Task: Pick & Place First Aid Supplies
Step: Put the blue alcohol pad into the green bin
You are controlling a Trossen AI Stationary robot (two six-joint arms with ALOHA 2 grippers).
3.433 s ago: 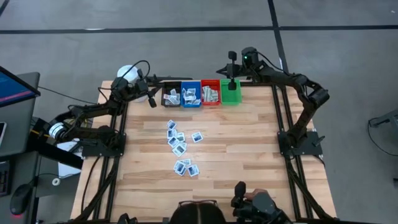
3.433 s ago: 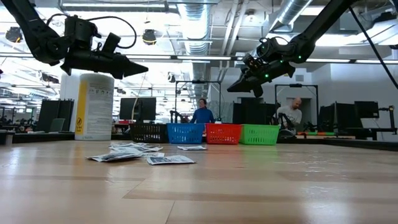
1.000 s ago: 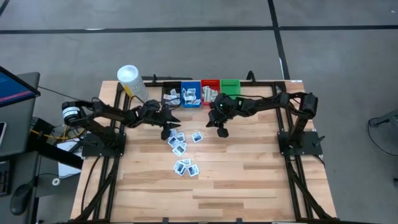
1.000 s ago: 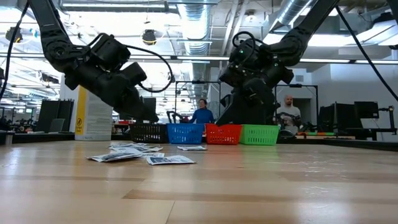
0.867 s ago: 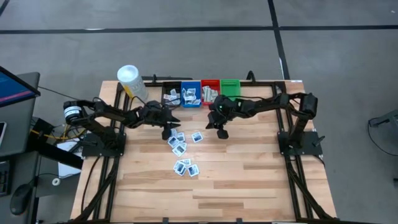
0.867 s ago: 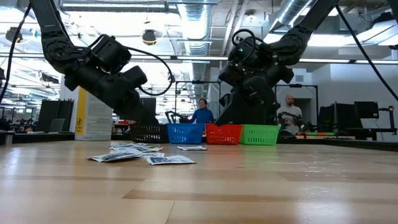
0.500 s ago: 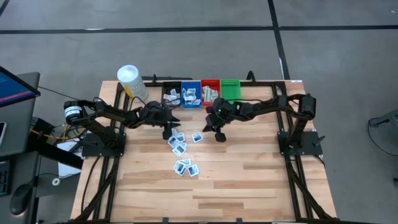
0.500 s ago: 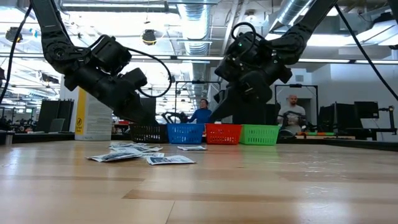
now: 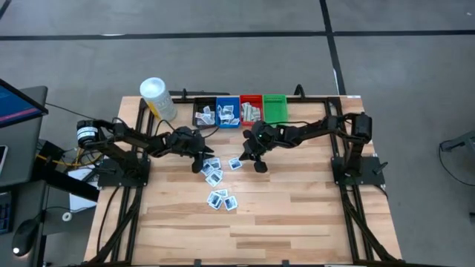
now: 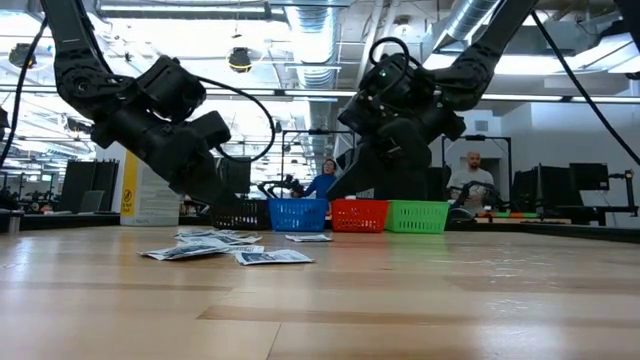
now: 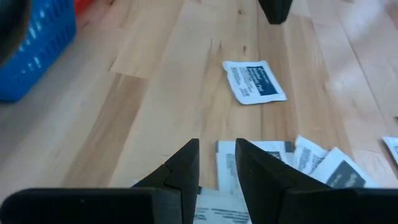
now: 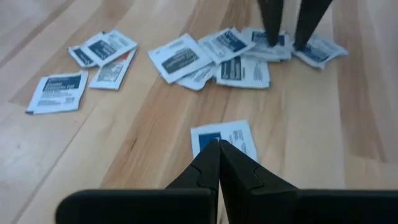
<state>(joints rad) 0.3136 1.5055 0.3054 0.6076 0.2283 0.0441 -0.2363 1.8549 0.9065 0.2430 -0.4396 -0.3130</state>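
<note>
Now the first aid packets (image 9: 213, 175) lie scattered mid-table, roughly a dozen, more already in three of four bins (image 9: 240, 112). Both arms have dropped from the bins: the left gripper (image 11: 216, 163), fingers parted, straddles the cluster; the right gripper (image 12: 219, 163), pinched closed and empty, aims at one stray packet (image 12: 225, 139).

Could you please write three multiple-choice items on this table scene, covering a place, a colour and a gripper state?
1. Where does the lone packet lie?
A. in the green bin
B. on the table by the right gripper
C. on the floor

2. Which bin looks empty?
A. blue
B. red
C. green

3. How are the right gripper's fingers?
A. shut
B. wide open
C. closed on a bin

Answers: 1 B, the right wrist view shows it on the wood just beyond the fingertips. 2 C, the green bin shows only green inside. 3 A, the fingers meet with nothing between them.
</note>
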